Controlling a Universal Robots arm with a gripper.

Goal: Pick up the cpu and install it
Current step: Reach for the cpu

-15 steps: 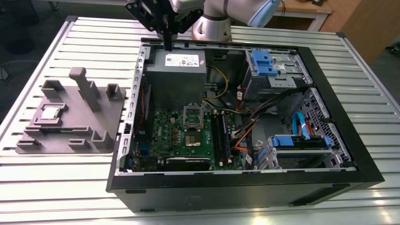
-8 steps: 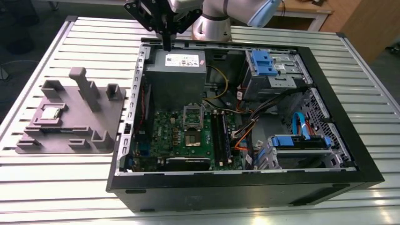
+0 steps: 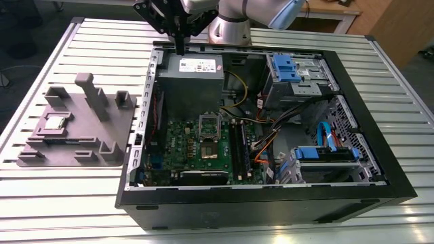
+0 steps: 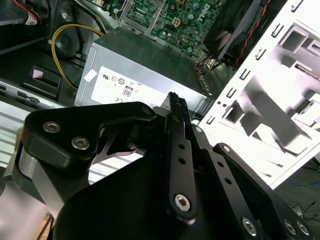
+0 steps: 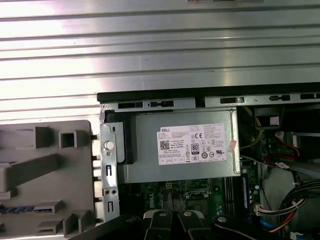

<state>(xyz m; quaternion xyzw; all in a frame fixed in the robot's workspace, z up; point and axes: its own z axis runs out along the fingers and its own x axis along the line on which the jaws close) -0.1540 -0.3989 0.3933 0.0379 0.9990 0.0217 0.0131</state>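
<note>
Spotting cpu (image 3: pixel 54 122) in grey tray (image 3: pixel 112 129) at exterior view's left, outside case (image 3: pixel 271 195). Farther back, hovering over power supply (image 3: pixel 192 86), gripper (image 3: pixel 180 49) closed, empty. Best done opening wide, centring squarely, gripping cpu edges only.

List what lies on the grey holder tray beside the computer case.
The cpu lies flat in a pocket of the grey holder tray. The tray's upright posts hide whatever is behind them.
</note>
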